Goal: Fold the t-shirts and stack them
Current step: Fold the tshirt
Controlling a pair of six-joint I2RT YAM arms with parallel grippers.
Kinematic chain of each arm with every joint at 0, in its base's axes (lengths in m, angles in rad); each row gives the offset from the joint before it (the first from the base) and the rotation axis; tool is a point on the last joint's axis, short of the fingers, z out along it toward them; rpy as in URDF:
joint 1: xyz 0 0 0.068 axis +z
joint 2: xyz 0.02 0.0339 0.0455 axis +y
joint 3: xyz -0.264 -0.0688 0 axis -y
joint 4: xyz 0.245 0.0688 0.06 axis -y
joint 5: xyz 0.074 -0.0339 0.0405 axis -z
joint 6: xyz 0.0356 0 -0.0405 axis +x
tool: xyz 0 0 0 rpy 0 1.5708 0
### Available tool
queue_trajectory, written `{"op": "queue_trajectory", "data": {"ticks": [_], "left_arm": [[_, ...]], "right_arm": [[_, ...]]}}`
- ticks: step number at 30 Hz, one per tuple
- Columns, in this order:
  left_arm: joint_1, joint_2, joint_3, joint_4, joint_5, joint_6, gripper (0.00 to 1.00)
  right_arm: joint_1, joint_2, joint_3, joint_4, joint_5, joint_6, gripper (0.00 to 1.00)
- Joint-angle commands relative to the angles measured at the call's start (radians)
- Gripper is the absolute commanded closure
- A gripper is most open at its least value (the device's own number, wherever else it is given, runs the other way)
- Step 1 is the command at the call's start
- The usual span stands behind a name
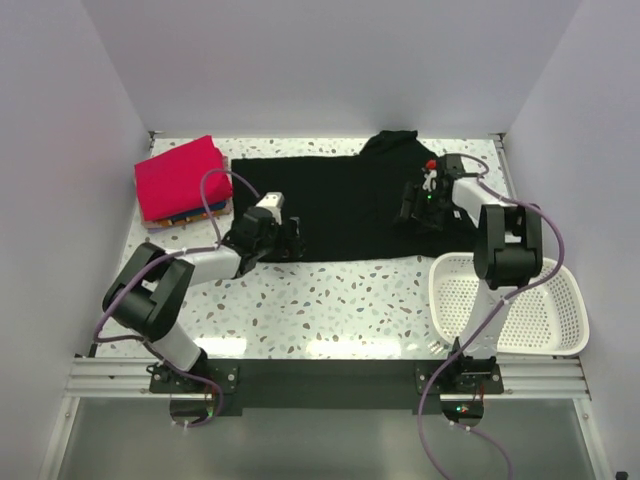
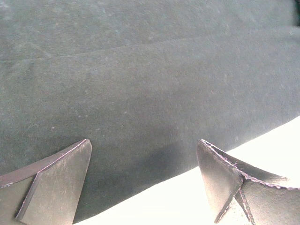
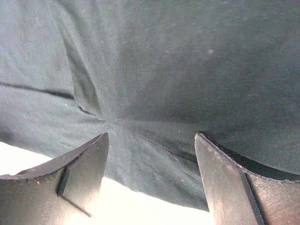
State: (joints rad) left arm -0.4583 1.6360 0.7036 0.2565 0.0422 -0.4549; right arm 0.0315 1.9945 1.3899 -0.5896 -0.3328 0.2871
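A black t-shirt lies spread flat across the back of the table, with one bunched part at its far right end. My left gripper hovers open over its near left hem. In the left wrist view the dark cloth fills the frame, its edge runs between the tips of my left gripper, and nothing is held. My right gripper stands open over the shirt's right part. The right wrist view shows creased black fabric under my right gripper, not pinched. A bright red folded shirt tops a stack of coloured ones at the back left.
A white mesh basket sits at the near right, close to the right arm's base. White walls enclose the speckled table on three sides. The right arm's cable loops over the basket.
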Motion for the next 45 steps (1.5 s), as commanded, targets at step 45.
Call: {"op": "queue_trajectory", "data": {"ticks": [45], "left_arm": [[0.27,0.657,1.245,-0.683,-0.375,-0.016,0.13]], "right_arm": [[-0.078,-0.031,0.235,-0.105,-0.074,-0.037,0.19]]}}
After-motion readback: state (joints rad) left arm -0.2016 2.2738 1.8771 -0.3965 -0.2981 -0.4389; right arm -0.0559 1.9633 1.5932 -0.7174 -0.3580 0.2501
